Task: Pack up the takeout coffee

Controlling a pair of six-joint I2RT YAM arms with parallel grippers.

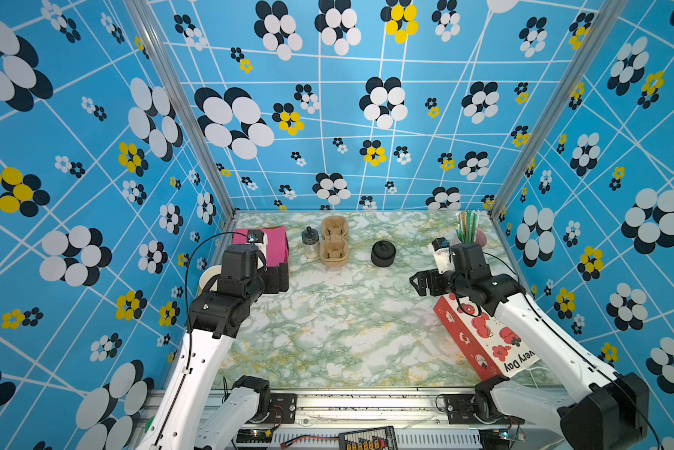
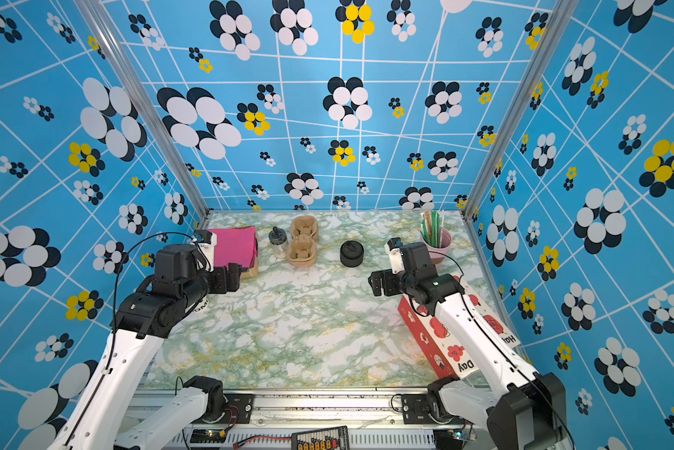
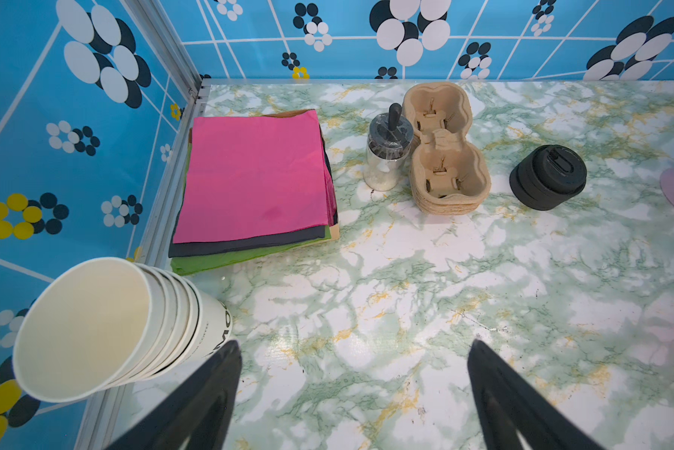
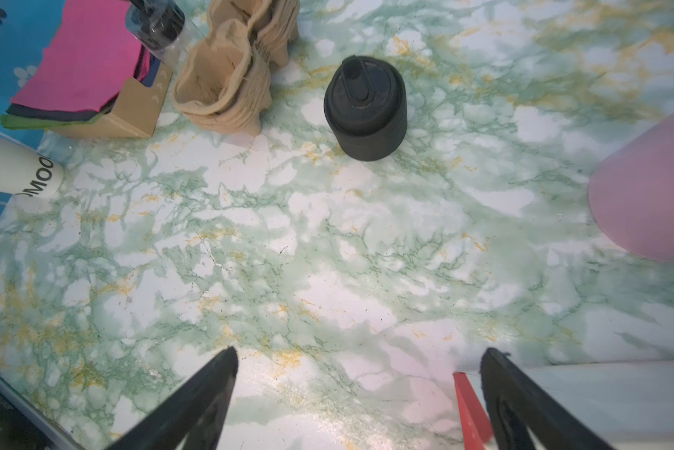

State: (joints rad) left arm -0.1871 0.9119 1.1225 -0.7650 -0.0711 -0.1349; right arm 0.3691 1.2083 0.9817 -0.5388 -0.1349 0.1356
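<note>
Marbled green tabletop [image 1: 339,323] shows in both top views. The left gripper [image 1: 283,277] hangs near a stack of lidless cups [image 1: 210,276], and the right gripper [image 1: 419,283] is well apart from a stack of black lids [image 1: 383,253].

Left wrist view: the left gripper's jaws are spread wide over bare tabletop, holding nothing, with the cups just beside one finger [image 3: 211,389].

Right wrist view: the right gripper is equally wide and empty, with the lids well ahead.

Where the takeout coffee is, I cannot tell.
</note>
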